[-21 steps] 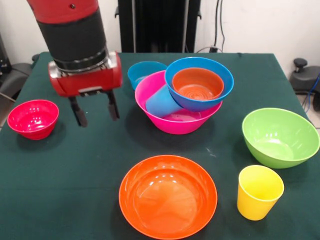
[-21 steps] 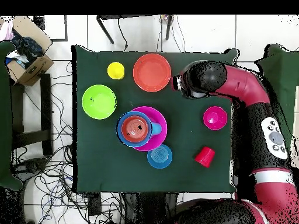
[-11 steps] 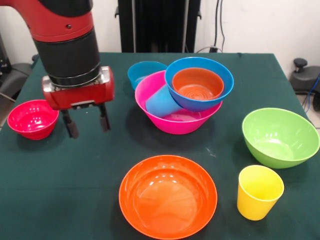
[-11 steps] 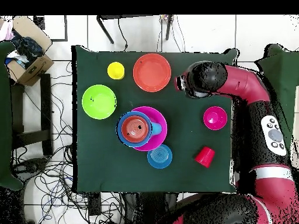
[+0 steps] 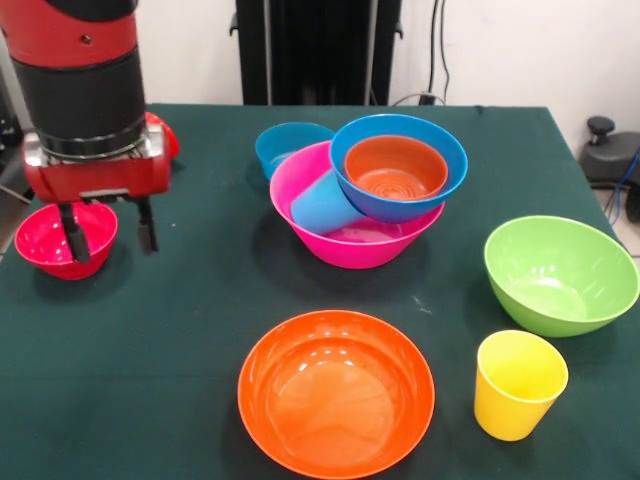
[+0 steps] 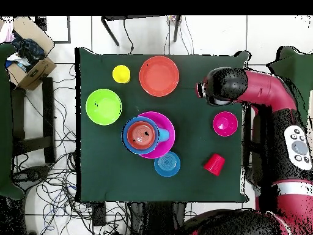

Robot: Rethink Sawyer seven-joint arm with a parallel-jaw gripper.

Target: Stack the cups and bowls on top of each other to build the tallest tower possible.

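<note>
My gripper hangs open well above the cloth, its left finger in front of the small red bowl. The tower's base is the large pink bowl. In it lies a light blue cup on its side, and a large blue bowl leans tilted on it with a small orange bowl inside. A small blue bowl sits behind. Apart stand the large orange bowl, green bowl and yellow cup. A red cup peeks from behind the arm. In the overhead view the arm's wrist hides the gripper, beside the small red bowl.
The dark green table ends close to the left of the small red bowl. A black stand rises behind the table. In the overhead view the red cup lies near the table's lower right, and cables and a box lie on the floor.
The arm has swung left in the front view, from the table's middle-left to the small red bowl. The gripper stays open. The bowls and cups have not moved.
</note>
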